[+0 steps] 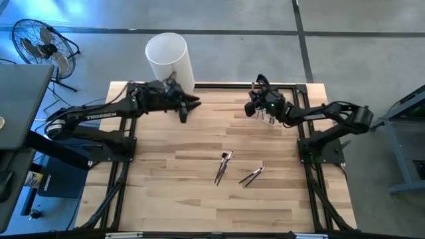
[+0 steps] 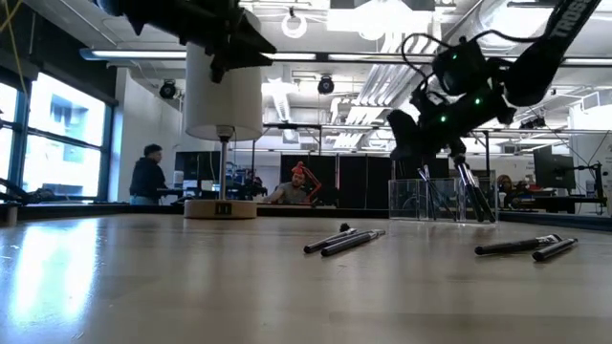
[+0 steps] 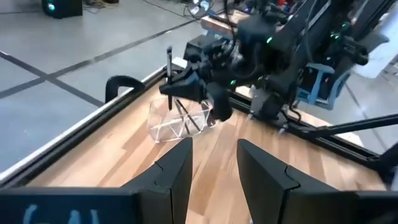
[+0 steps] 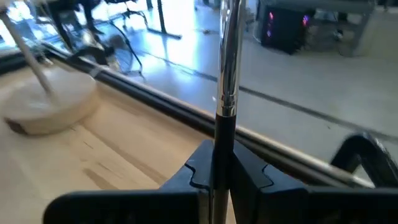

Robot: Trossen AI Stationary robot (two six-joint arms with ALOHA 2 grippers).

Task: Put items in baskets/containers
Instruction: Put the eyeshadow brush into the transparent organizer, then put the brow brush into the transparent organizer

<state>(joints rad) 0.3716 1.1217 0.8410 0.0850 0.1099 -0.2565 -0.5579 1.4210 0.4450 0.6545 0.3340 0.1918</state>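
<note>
A light wooden table [image 1: 199,192] with a dark frame stands on a grey floor, and beyond it the low view shows a bright workshop with people seated at desks. At the table's far left edge stands the tall white cylinder [image 1: 170,60] on its tan round base [image 2: 221,207]. Near the far right edge sits the small clear holder [image 3: 177,118], with a few brushes leaning inside it.

The left tool [image 1: 184,107] hangs just in front of the cylinder, its two fingers parted with nothing between them. The right tool [image 1: 255,106] hovers over the clear holder, pinched tight on one upright makeup brush [image 4: 227,74], whose silvery ferrule rises above the fingers.

Four more brushes lie on the middle of the table in two pairs: one pair [image 1: 222,166] toward the centre, the other pair [image 1: 252,175] just to its right, each pair touching or crossed.
</note>
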